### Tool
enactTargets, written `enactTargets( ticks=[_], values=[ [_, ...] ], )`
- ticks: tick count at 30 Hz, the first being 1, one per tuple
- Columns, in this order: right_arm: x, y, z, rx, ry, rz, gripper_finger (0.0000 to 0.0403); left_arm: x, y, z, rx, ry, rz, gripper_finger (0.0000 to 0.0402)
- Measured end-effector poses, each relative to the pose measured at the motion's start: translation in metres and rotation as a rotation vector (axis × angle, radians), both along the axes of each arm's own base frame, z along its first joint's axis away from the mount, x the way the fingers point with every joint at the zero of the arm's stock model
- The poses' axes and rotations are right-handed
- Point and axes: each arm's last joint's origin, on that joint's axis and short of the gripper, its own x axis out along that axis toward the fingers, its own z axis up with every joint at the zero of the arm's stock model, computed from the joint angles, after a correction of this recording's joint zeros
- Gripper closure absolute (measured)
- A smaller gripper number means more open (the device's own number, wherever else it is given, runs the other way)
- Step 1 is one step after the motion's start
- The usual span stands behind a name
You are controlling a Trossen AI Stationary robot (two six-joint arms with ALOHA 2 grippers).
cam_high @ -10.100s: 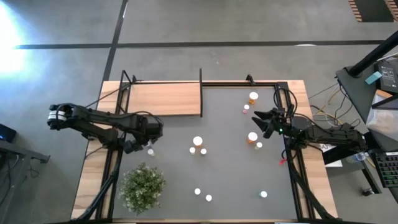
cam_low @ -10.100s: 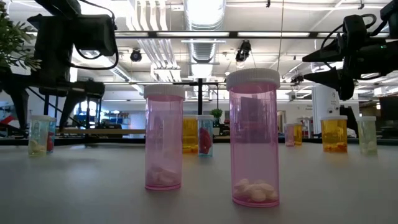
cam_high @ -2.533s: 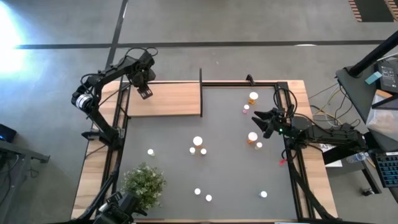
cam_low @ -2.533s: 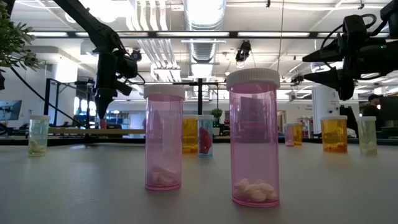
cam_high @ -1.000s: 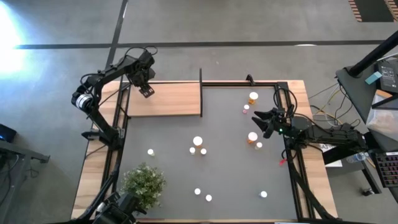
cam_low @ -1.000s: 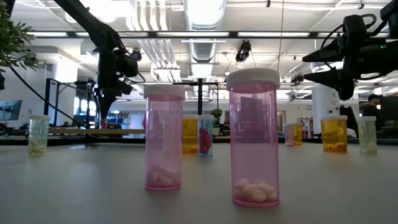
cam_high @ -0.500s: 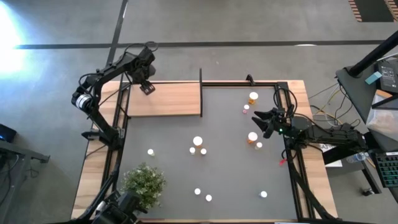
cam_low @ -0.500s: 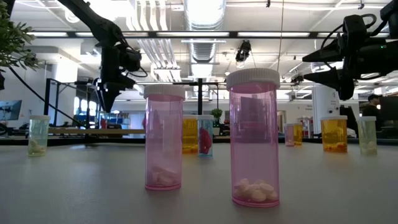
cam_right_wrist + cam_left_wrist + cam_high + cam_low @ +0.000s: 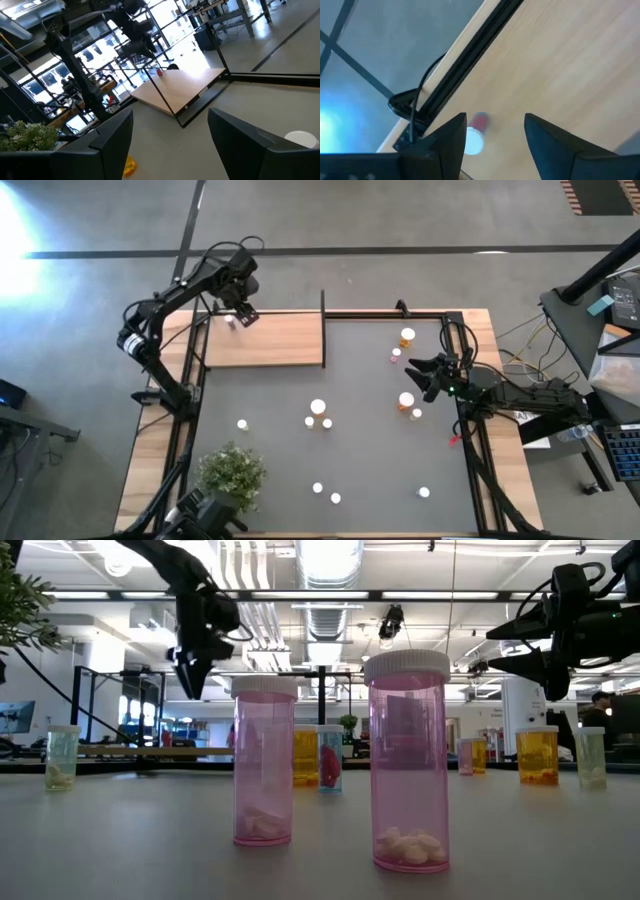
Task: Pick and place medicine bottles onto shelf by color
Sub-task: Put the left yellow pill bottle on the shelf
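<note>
Barely started on this one, judging by the layout. Just a single tiny red white-capped bottle (image 9: 476,131) on the flat light-wood shelf with thin black upright rods (image 9: 285,345), sitting near its far left corner by the black edge rail. Looks upright in the left wrist view, though hard to be sure.

Everything else still out on the dark grey tabletop (image 9: 270,415): roughly ten white-capped medicine bottles, including two tall pink ones (image 9: 408,762) close to the low camera, an orange pair (image 9: 407,337) over near the right gripper (image 9: 412,368), and a small whitish one (image 9: 242,424) just above the green bushy plant (image 9: 232,476). So one down, most of the sorting by colour left.

Left gripper (image 9: 237,316) hanging above that far left shelf corner, fingers (image 9: 451,137) parted with nothing between them, bottle visible below in the gap. Right gripper parked over the right side of the table, jaws spread wide, empty.

Compared with a second ago: left gripper lifted and pulled away toward the shelf's back edge, bottle left behind. Right arm hasn't budged, and the table bottles all sit where they were.
</note>
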Motion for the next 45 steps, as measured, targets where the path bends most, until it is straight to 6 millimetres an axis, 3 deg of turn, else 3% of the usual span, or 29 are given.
enactTargets(
  ticks=[13,21,35,40,45],
  values=[
    [0.0,0.0,0.0,0.0,0.0,0.0,0.0156,0.027,-0.045,0.035,-0.147,-0.156,0.365,0.0218],
    [0.0,0.0,0.0,0.0,0.0,0.0,0.0156,0.037,-0.07,0.036,-0.278,-0.195,0.395,0.0218],
    [0.0,0.0,0.0,0.0,0.0,0.0,0.0156,0.059,-0.113,0.035,-0.332,-0.125,0.416,0.0219],
    [0.0,0.0,0.0,0.0,0.0,0.0,0.0156,0.069,-0.142,0.033,-0.35,-0.077,0.416,0.0219],
    [0.0,0.0,0.0,0.0,0.0,0.0,0.0156,0.069,-0.189,0.027,-0.356,-0.04,0.387,0.0219]
  ],
)
